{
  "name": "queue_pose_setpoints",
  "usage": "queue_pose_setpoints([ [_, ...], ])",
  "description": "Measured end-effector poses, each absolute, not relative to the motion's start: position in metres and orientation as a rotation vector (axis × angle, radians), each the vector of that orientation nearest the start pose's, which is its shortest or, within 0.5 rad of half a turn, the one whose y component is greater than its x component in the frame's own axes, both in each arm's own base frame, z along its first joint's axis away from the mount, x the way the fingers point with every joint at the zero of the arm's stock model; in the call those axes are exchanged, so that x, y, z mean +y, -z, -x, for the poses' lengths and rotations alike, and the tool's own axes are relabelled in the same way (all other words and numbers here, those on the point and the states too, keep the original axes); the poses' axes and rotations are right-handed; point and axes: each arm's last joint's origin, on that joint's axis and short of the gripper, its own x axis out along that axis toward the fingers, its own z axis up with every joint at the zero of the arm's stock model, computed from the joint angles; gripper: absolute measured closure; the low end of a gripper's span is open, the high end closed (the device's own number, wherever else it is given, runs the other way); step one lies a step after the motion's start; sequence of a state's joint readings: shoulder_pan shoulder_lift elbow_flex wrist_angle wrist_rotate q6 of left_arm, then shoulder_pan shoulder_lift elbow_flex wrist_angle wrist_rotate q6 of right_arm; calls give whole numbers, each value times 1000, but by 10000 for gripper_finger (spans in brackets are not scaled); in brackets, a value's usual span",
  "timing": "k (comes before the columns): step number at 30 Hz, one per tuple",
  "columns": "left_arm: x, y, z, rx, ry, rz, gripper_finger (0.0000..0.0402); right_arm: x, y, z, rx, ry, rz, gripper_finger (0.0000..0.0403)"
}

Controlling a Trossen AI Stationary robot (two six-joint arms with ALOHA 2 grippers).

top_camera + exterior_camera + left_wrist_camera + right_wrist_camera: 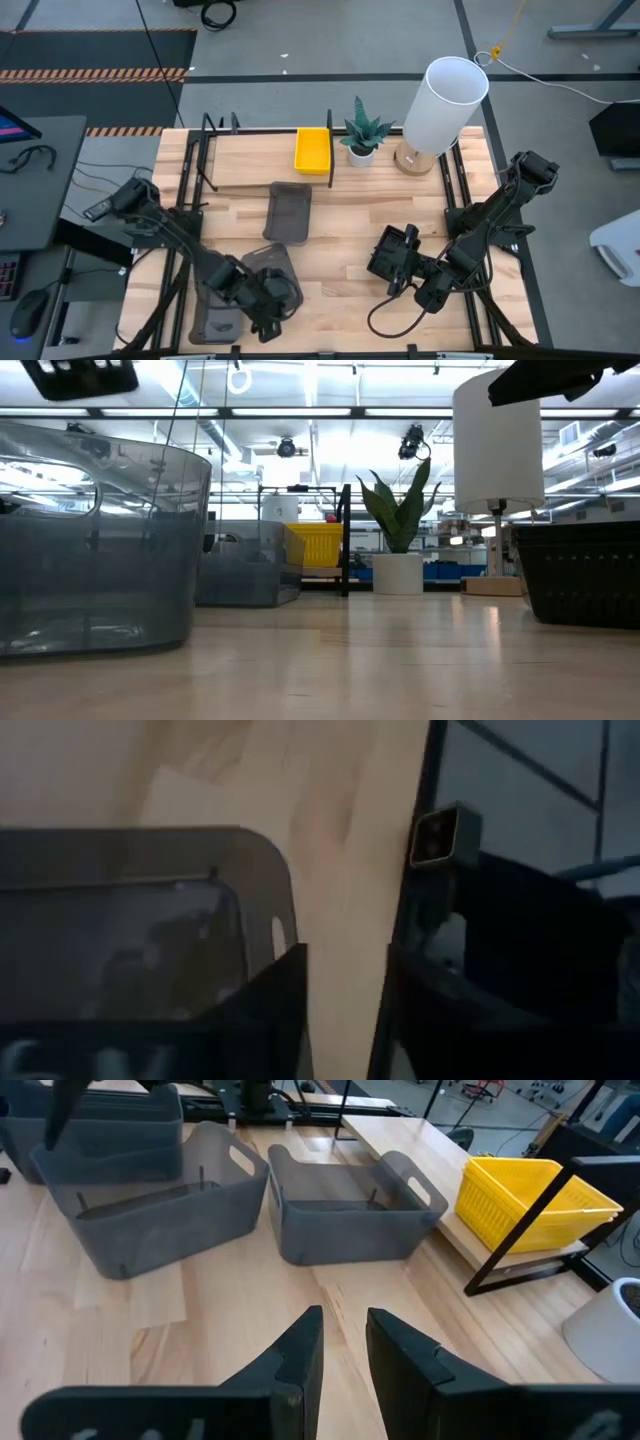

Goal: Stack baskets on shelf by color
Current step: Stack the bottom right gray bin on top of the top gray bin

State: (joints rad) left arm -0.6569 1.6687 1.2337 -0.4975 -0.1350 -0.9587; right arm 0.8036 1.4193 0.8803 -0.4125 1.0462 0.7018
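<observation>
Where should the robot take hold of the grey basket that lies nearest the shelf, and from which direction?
Probably one short end wall of the grey basket, at its handle slot. The basket stands upright and open, so coming from above, one finger inside and one outside the thin wall, seems best. The right gripper faces it with jaws slightly apart.

Left wrist view is blurred throughout: grey basket (pixel 120 940) is smeared, its lower part hidden behind a dark finger (pixel 270 1010) at bottom left. High view: left gripper (pixel 262 297) overlaps a grey basket (pixel 272 268) at lower left, finger gap unreadable; another grey basket (pixel 215 318) lies just above the bottom edge. Low view: black basket (pixel 585 575) is cut off at the right edge, near grey basket (pixel 95 550) at the left edge.
</observation>
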Motion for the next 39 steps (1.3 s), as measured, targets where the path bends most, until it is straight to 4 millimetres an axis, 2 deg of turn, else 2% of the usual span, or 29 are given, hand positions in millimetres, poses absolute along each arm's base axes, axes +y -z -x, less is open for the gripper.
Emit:
queue_pose_setpoints([
  [3, -213, -236, -285, 1037, 5, 495, 206, 176, -223, -205, 451, 397, 84, 318],
  [6, -220, -239, -290, 1022, 11, 493, 183, 176, -223, -205, 452, 397, 86, 318],
  [17, -234, -207, -293, 1136, -76, 346, 196, 176, -223, -205, 452, 396, 87, 318],
  [23, -236, -186, -292, 1210, -110, 273, 229, 176, -223, -205, 452, 397, 87, 318],
  [28, -240, -175, -292, 1246, -82, 226, 282, 176, -223, -205, 453, 396, 88, 318],
  [34, -241, -175, -290, 1301, -52, 273, 383, 176, -223, -205, 454, 394, 96, 318],
  [37, -242, -181, -289, 1336, 13, 281, 390, 176, -223, -205, 454, 394, 94, 318],
  [39, -246, -193, -288, 1339, 85, 263, 390, 177, -223, -205, 451, 392, 87, 318],
])
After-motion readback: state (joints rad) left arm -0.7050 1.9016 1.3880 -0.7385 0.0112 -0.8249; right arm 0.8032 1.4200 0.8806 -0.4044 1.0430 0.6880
